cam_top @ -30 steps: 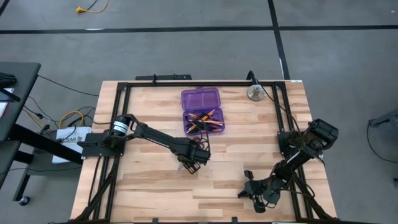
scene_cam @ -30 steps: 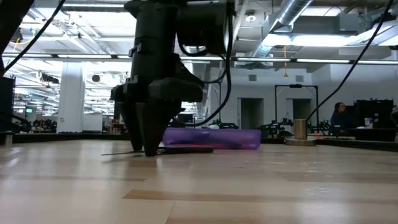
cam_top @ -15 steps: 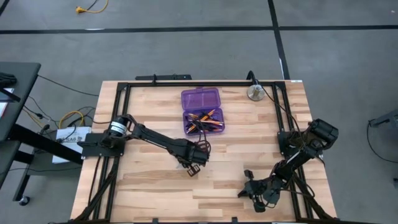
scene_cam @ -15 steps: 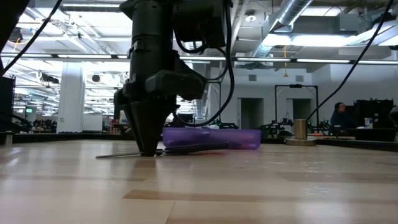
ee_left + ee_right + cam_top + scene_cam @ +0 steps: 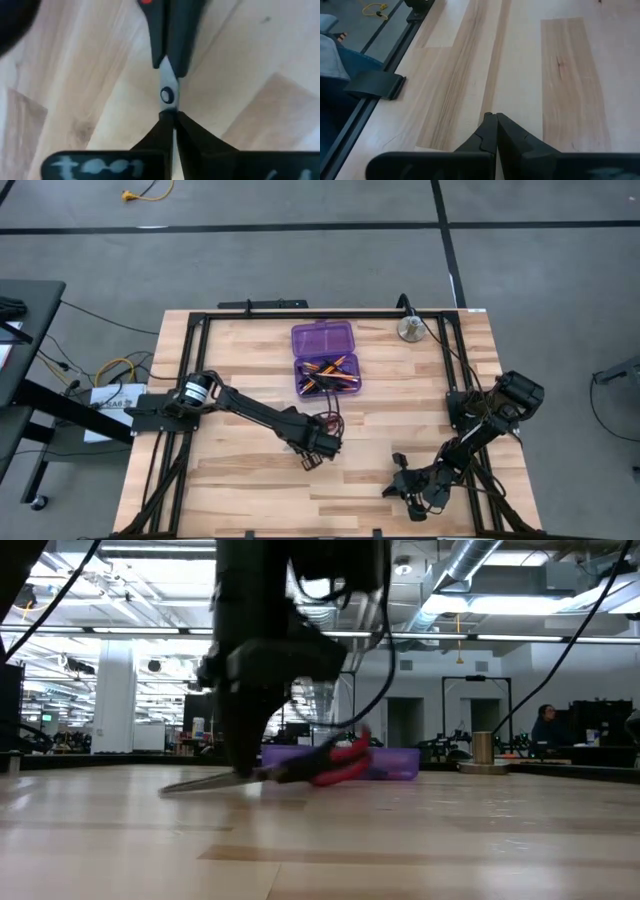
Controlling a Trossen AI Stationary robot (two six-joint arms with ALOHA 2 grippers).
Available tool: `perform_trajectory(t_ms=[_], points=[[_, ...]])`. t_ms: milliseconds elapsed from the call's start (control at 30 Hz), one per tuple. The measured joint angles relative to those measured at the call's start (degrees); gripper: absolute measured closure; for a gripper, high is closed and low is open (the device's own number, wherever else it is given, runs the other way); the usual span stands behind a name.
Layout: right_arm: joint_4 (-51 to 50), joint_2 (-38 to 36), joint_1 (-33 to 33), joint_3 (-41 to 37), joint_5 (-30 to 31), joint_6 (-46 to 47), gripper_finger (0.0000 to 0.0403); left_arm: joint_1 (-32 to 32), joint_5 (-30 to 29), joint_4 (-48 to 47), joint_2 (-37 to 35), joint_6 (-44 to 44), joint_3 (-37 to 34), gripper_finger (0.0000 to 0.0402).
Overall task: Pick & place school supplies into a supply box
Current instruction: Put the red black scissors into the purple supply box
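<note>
Left gripper [image 5: 170, 117] clamped on the scissors [image 5: 300, 768], jaws pinched across the blades just behind the pivot, low over the counter [image 5: 240, 480], near the supply box [image 5: 327, 376]. Stiff, slick steel, handle-heavy: likely to swivel. Right gripper [image 5: 492, 120] shut, idle.
</note>
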Motion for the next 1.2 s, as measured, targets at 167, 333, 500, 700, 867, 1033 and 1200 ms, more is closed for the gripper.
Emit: perform_trajectory(t_ms=[167,333,500,700,867,1033,1200], points=[[0.4,0.0,-0.1,0.0,0.0,0.0,0.0402,0.2,-3.2,-1.1,0.0,3.3,5.7,0.0399],[0.6,0.0,-0.2,0.0,0.0,0.0,0.0402,0.7,-5.7,-2.0,-0.1,5.3,9.2,0.0399],[0.8,0.0,-0.4,0.0,-0.1,0.0,0.0402,1.3,-6.5,-2.8,-0.2,5.8,9.9,0.04],[0.8,0.0,-0.4,0.0,-0.2,0.0,0.0402,1.4,-7.6,-3.3,-0.2,5.8,9.9,0.0401],[0.8,0.0,-0.4,0.0,-0.2,0.0,0.0402,1.4,-8.2,-4.2,-0.3,5.7,10.0,0.0401],[0.8,0.0,-0.4,0.0,-0.2,0.0,0.0402,1.2,-10.7,-4.2,-0.4,5.6,10.0,0.0401],[0.8,0.0,-0.4,0.0,-0.2,0.0,0.0402,1.2,-11.0,-4.2,-0.4,5.6,10.0,0.0401]])
